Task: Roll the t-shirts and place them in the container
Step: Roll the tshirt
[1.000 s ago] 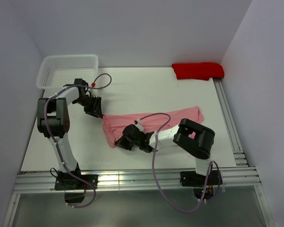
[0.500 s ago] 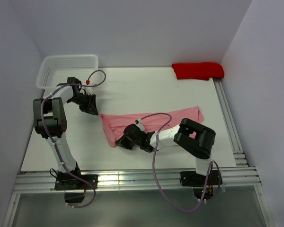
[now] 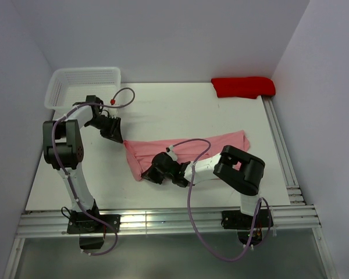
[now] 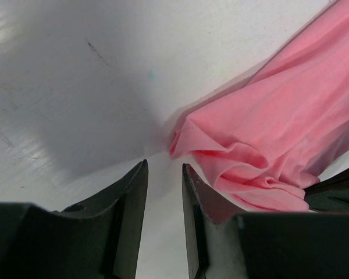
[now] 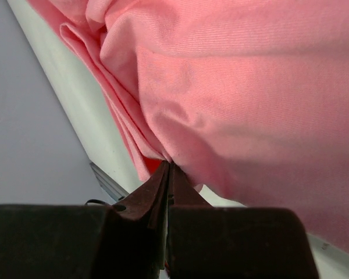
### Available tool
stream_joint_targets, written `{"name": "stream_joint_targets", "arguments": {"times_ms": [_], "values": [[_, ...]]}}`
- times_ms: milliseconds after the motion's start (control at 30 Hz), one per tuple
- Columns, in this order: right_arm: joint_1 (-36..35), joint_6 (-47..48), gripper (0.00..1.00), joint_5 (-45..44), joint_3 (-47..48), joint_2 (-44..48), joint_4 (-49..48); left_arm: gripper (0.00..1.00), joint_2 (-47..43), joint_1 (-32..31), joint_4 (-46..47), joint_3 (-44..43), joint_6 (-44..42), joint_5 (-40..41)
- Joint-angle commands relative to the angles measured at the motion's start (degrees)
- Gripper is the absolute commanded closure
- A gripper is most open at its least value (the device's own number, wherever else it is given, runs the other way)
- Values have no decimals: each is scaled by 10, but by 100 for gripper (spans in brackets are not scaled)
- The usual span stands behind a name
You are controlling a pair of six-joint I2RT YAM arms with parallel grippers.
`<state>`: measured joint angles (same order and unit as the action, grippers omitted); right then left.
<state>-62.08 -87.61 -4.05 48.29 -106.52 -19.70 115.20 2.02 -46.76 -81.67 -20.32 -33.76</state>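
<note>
I see the pink t-shirt (image 3: 221,142) bunched across mid-table (image 3: 180,110), running nine to three o'clock. My right gripper (image 5: 167,165) is clenched on its near-left fold. My left gripper (image 4: 164,165) hangs slightly parted, empty, at eleven o'clock of the t-shirt's left corner.

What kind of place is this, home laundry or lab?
Most likely a lab robot cell: a white table boxed in by plain walls, a left arm and right arm bolted to an aluminium rail at its near edge, and just a pink t-shirt, red cloth and white basket as props.
</note>
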Motion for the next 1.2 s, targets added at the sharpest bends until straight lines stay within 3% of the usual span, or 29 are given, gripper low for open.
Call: {"name": "stream_joint_targets", "arguments": {"times_ms": [0, 400, 733, 833, 1000, 1167], "values": [[4, -6, 100, -11, -2, 13, -11, 65, 7, -10, 3, -5, -17, -12], [4, -8, 100, -13, -8, 18, -13, 66, 20, -15, 23, -9, -7, 0], [5, -5, 100, -19, -10, 25, -4, 69, 41, -35, -14, -32, -28, -40], [5, -3, 100, -20, -10, 29, -1, 75, 48, -35, -17, -41, -22, -37], [5, -3, 100, -26, -14, 37, 6, 99, 47, -36, -32, -73, -3, -19], [4, -5, 100, -30, -25, 50, 18, 100, 61, -39, -65, -134, 34, 25]]}}
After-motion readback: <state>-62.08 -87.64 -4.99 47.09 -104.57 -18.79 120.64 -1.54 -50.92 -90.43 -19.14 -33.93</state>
